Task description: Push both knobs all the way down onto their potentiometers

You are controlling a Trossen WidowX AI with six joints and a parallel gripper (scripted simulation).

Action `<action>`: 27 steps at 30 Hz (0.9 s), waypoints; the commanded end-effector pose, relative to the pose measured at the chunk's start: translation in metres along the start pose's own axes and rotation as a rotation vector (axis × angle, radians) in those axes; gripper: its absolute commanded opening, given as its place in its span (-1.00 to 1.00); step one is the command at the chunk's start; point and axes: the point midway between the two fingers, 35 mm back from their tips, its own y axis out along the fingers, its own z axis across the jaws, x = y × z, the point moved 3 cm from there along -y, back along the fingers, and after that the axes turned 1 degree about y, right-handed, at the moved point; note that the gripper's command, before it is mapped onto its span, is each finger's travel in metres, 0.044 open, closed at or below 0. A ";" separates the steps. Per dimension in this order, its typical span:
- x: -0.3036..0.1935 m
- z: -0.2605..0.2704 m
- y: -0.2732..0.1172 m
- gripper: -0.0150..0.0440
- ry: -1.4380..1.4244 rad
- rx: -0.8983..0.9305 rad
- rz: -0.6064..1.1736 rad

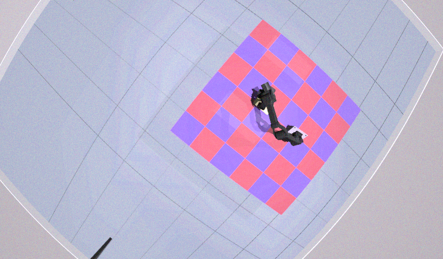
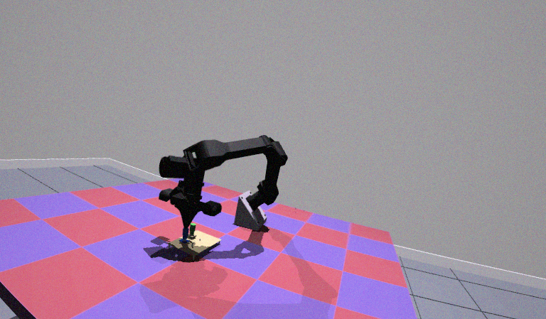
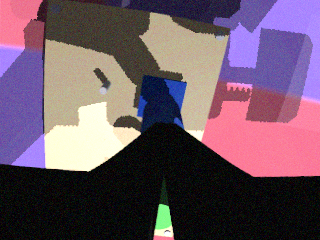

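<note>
The tan circuit board [image 1: 265,111] [image 2: 209,239] [image 3: 65,65] stands low on the table. My gripper [image 2: 186,226] [image 3: 164,134] is shut with nothing seen between its fingers. It points down, with its tips at the top of the blue knob [image 2: 185,233]; whether they touch is too small to tell. A blue part [image 3: 176,95] shows just beyond the tips in the wrist view, partly hidden by them. The green knob [image 2: 193,229] stands upright beside the blue one; a bit of green [image 3: 163,218] shows through the narrow slot between the fingers. The fingers hide how low the blue knob sits.
The arm's wedge-shaped base mount [image 1: 299,131] [image 2: 245,214] stands behind the board on the red and purple checkered table [image 1: 235,68] [image 2: 68,269]. The arm arches over from it. A small pin-like part [image 3: 103,90] stands on the board. Arm shadows fall across board and table.
</note>
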 end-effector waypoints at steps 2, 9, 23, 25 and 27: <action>0.001 0.001 -0.005 -0.49 -0.006 0.003 0.006; 0.001 0.001 -0.015 -0.49 -0.006 0.003 0.007; -0.040 0.009 -0.027 0.75 -0.001 0.002 0.006; -0.059 0.014 -0.033 0.93 0.000 0.001 0.007; -0.080 0.019 -0.037 1.00 0.000 0.000 0.009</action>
